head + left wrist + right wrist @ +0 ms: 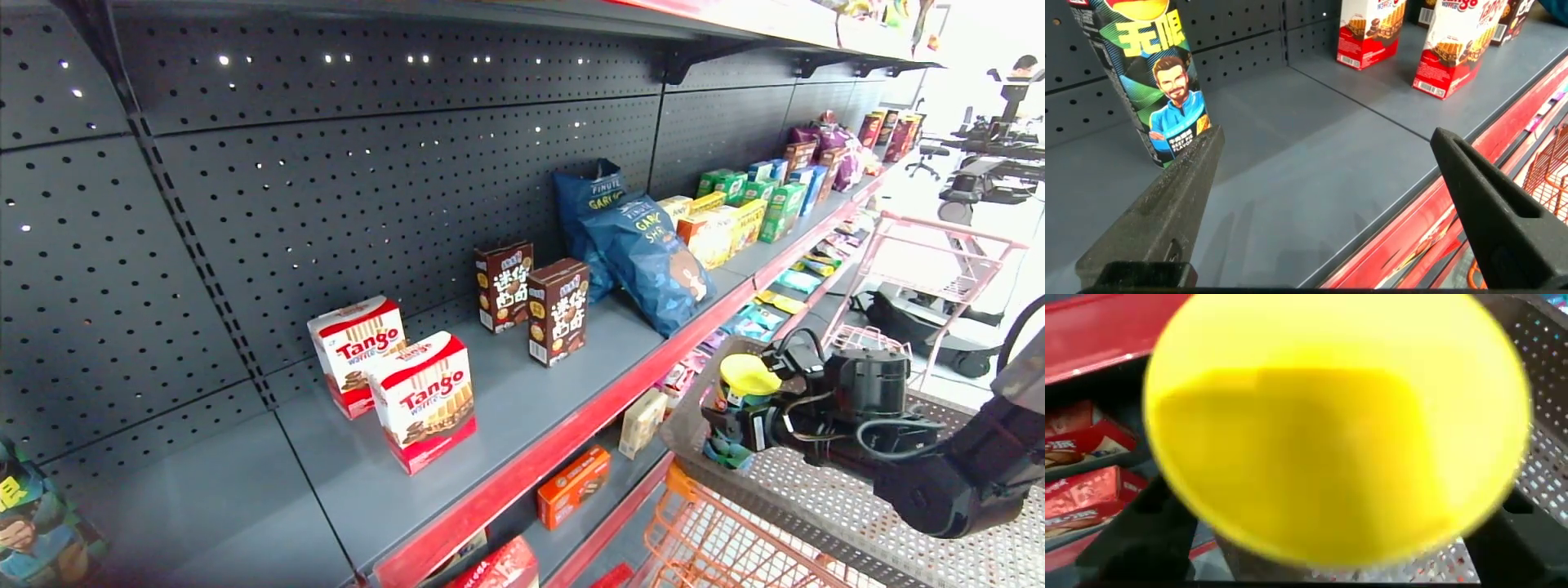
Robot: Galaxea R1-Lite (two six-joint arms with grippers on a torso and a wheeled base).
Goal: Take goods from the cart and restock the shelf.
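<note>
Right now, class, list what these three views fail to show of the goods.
- Right wrist view: the yellow lid, close and blurred, hides the can body under it.
- Left wrist view: the chip can is cut off by the frame edge.
- Head view: packs at the shelf's far end are too small to name.
- Head view: the red shelf edge partly hides lower-shelf boxes.

Bare shelf (1315, 163) between chip can (1151, 73) and wafer boxes (1449, 49).

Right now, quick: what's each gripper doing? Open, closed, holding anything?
Left gripper: open, empty, over the shelf.
Right gripper: open around the yellow-lidded can, above the cart.
</note>
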